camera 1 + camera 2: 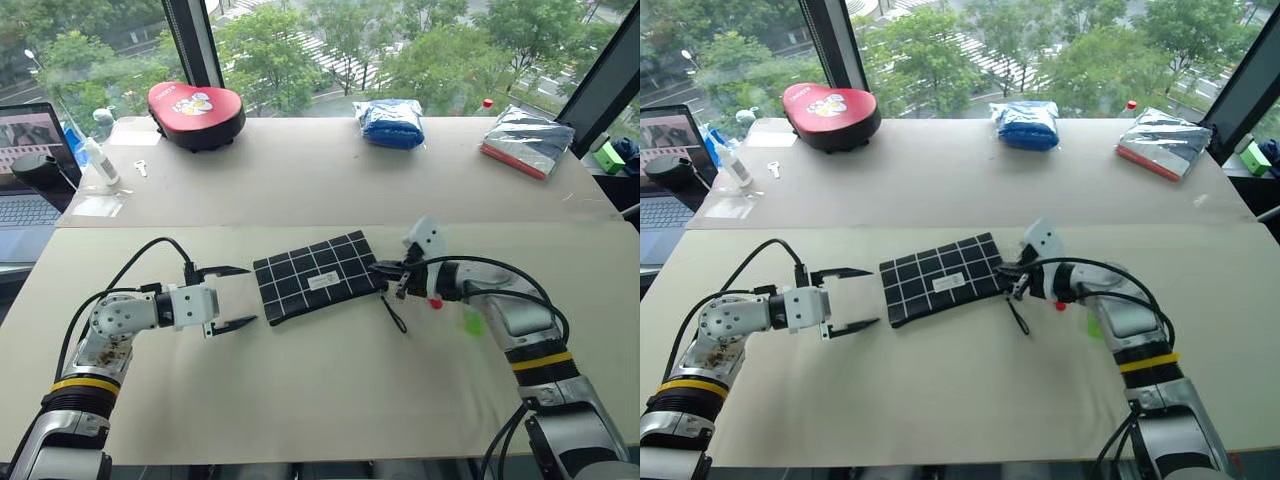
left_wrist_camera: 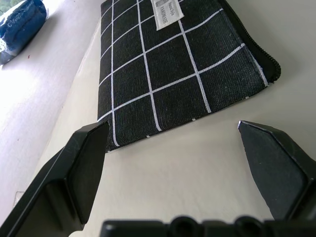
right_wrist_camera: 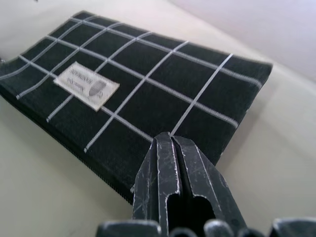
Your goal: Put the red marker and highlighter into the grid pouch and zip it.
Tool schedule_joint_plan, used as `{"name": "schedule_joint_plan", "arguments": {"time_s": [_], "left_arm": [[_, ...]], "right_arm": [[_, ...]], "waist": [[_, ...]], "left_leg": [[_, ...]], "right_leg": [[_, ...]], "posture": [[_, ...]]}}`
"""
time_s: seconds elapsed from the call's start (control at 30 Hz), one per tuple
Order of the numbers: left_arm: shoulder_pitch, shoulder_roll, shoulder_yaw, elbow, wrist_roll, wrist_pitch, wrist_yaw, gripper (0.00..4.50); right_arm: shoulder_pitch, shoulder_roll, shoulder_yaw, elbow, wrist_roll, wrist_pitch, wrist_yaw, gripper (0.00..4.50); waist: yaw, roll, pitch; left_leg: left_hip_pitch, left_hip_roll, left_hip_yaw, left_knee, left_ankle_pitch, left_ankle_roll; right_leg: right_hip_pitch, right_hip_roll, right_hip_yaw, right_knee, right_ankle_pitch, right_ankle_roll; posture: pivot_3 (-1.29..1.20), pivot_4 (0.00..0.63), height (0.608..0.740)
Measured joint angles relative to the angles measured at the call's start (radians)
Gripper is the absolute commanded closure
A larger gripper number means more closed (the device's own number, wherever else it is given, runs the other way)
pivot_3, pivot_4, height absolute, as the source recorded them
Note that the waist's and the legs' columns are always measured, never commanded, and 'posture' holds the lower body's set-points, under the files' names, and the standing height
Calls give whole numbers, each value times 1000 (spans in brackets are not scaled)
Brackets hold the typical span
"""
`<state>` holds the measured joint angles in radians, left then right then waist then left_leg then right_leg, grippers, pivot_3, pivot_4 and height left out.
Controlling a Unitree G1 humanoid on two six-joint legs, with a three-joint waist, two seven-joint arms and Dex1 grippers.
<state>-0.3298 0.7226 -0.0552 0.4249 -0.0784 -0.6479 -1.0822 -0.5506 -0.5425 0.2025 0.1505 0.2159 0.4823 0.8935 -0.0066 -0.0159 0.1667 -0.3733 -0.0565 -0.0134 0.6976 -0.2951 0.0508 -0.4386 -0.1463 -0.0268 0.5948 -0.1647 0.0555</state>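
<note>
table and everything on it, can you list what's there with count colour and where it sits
grid pouch: 1, black with white grid, flat at the middle of the near table, between the two grippers
zipper pull cord: 1, black, trailing off the pouch's right end
red marker: 1, a red tip showing beside the right arm
highlighter: 1, lime green, beside the right arm
table: 2 pale tops, near and far
red oval case: 1, far table, left
blue bundle: 1, far table, middle
silver packet: 1, red-edged, far table, right
laptop: 1, dark, far left
left gripper: 1, black fingers, open, left of the pouch
right gripper: 1, black fingers, shut, at the pouch's right end
</note>
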Motion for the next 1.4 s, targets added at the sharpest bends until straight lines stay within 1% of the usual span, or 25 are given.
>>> {"name": "schedule_joint_plan", "arguments": {"time_s": [0.13, 0.23, 0.37, 0.5, 0.6, 0.9, 1.17, 1.33, 1.4], "left_arm": [[0, 0, -10, -31, 0, 6, 1, 0], [1, 0, -20, -70, 0, 22, 0, 0], [12, 0, -46, -111, 0, 41, -9, 0], [15, 0, -64, -120, 17, 31, -5, 0], [14, -5, -78, -99, 47, -20, 16, 0], [-98, -74, -111, 95, 171, -241, 161, 0], [-145, -121, -165, 157, 176, -311, 186, 0], [-167, -127, -186, 184, 175, -331, 188, 0], [-171, -129, -195, 195, 166, -333, 181, 528]], "right_arm": [[-34, -20, 65, 22, -80, -68, 12, 4468], [-66, -37, 130, 56, -169, -159, 20, 4468], [-93, -39, 157, 97, -215, -230, 30, 4468], [-106, -31, 158, 120, -233, -248, 39, 4468], [-105, -28, 154, 127, -234, -256, 41, 4468], [-58, -27, 101, 94, -230, -250, 41, 4468], [-30, -30, 77, 63, -231, -228, 39, 4468], [-22, -27, 70, 56, -231, -221, 38, 4468], [-22, -25, 67, 56, -231, -220, 37, 4500]], "waist": [[-4, -1, 0], [-4, -2, -2], [-5, -4, -3], [-4, -4, -3], [-4, -4, -3], [11, -4, -4], [19, -5, -4], [19, -5, -4], [19, -5, -4]], "left_leg": [[0, 0, 0, 0, 0, 0], [2, 0, 0, 0, 0, 0], [4, 1, 0, 1, 0, 0], [5, 1, -1, 1, 0, 0], [5, 1, -1, 1, 0, 0], [5, 0, -1, 2, 1, -1], [5, 0, -2, 2, 1, -1], [5, 0, -2, 3, 0, 0], [5, 0, -2, 3, 0, 0]], "right_leg": [[0, 0, -1, 0, 0, 0], [2, 0, -2, 0, 0, 0], [5, 0, -2, -1, 0, 0], [4, 0, -2, -1, 0, 0], [4, 0, -2, -1, 0, 0], [5, 0, -2, 0, 1, -1], [6, 0, -3, 0, 1, -1], [8, 0, -4, -1, 0, -1], [8, 0, -4, -1, 0, -1]], "posture": [[0, 150, 740], [0, 150, 740], [0, 150, 740], [0, 150, 740], [0, 150, 740], [0, 150, 740], [0, 150, 740], [0, 150, 740], [0, 150, 740]]}}
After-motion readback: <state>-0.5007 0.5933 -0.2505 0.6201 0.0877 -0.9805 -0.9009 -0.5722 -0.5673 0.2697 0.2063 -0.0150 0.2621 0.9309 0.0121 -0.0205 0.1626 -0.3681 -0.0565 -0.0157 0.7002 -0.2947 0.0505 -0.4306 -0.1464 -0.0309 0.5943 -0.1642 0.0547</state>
